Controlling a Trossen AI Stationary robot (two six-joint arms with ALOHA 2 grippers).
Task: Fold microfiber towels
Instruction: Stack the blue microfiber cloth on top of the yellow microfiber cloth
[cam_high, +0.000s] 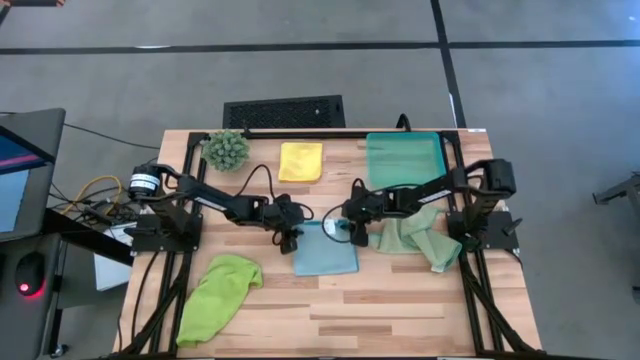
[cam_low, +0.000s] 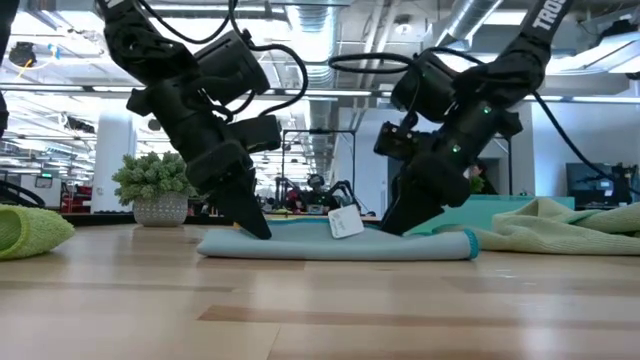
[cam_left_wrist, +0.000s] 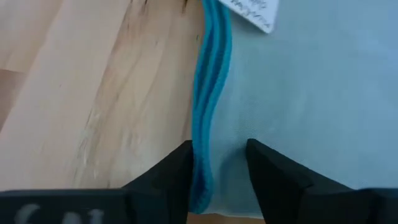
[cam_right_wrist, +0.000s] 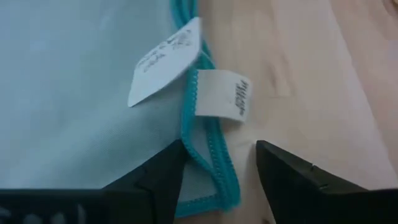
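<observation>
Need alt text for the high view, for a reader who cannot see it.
Both hands, left and right, meet at the far edge of a folded light blue towel mid-table. Yellow, lime and sage towels lie around it.

Folded towel (cam_high: 326, 250) mid-table between two grippers, plant (cam_high: 227, 149) and tray (cam_high: 404, 157) behind it

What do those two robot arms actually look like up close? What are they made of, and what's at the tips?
Both arms are matte black, built of chunky jointed segments with black cables looping loosely alongside them. The left end effector and right end effector each taper to two flat, wedge-shaped black fingers. White lettering shows on the right arm's upper segment. A round silver-and-black label sits at the left arm's base.
</observation>
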